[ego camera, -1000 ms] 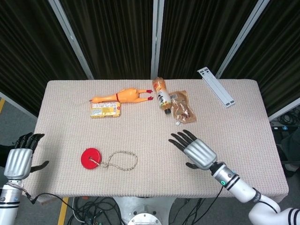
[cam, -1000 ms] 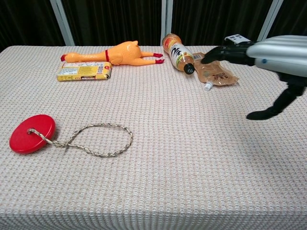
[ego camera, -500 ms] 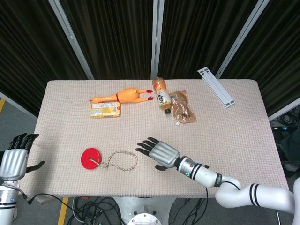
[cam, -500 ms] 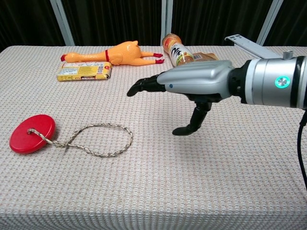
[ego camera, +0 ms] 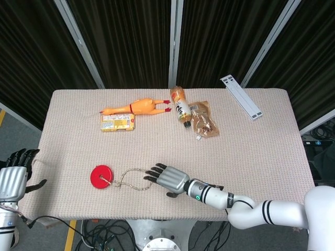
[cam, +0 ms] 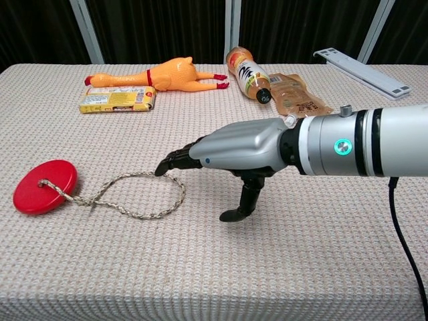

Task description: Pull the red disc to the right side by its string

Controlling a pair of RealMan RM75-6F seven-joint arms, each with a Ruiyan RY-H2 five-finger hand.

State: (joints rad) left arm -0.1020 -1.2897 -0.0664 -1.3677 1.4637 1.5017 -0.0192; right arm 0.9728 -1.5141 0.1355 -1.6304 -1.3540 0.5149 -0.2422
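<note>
The red disc (ego camera: 101,176) (cam: 45,186) lies flat near the table's front left. Its braided string (ego camera: 137,179) (cam: 137,195) runs from the disc's centre to the right and ends in a loop on the cloth. My right hand (ego camera: 170,179) (cam: 234,150) is stretched out flat and open, fingers (cam: 175,160) spread above the right end of the loop, thumb pointing down to the table. It holds nothing. My left hand (ego camera: 14,177) hangs open off the table's left edge, out of the chest view.
At the back lie a yellow rubber chicken (ego camera: 137,107) (cam: 160,73), a yellow packet (ego camera: 118,122), an orange bottle (ego camera: 180,106) (cam: 248,73), a brown pouch (ego camera: 203,121) and a white strip (ego camera: 241,97). Beige woven cloth (ego camera: 261,151) covers the table.
My right hand has swept left and toward the front across the table, ending over the string's loop. My left hand has drifted slightly further left. Disc and string have not moved.
</note>
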